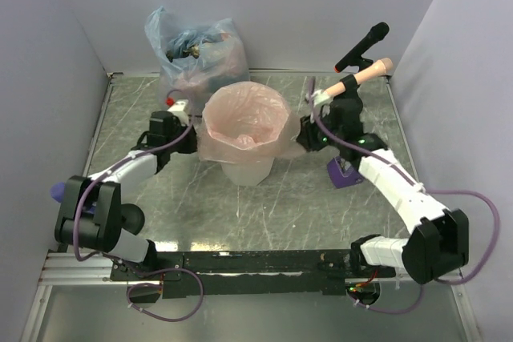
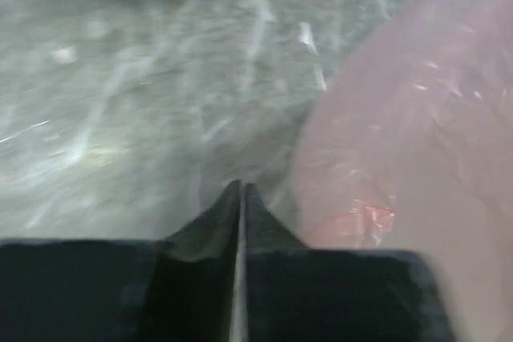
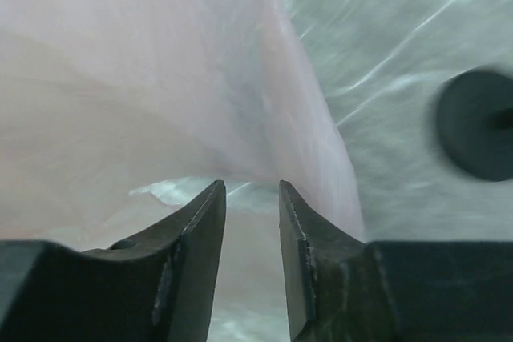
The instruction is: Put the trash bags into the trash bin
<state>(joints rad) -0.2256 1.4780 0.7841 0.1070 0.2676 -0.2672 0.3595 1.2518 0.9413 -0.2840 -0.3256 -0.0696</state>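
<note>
The white faceted trash bin (image 1: 250, 172) stands mid-table. A pink translucent trash bag (image 1: 244, 122) lines it, with its mouth spread open and draped over the rim. My left gripper (image 1: 193, 138) is at the bag's left side. In the left wrist view its jaws (image 2: 241, 187) are pressed shut with nothing seen between them, and the pink bag (image 2: 401, 134) is just to their right. My right gripper (image 1: 305, 135) is at the bag's right side. In the right wrist view it (image 3: 251, 187) is open, with the pink film's (image 3: 144, 78) lower edge just ahead of the tips.
A stuffed clear-bluish bag (image 1: 192, 47) sits against the back wall behind the bin. A black microphone (image 1: 362, 44) leans in the back right corner. A purple object (image 1: 346, 174) lies under the right arm. A dark round object (image 3: 477, 124) shows right of the right gripper.
</note>
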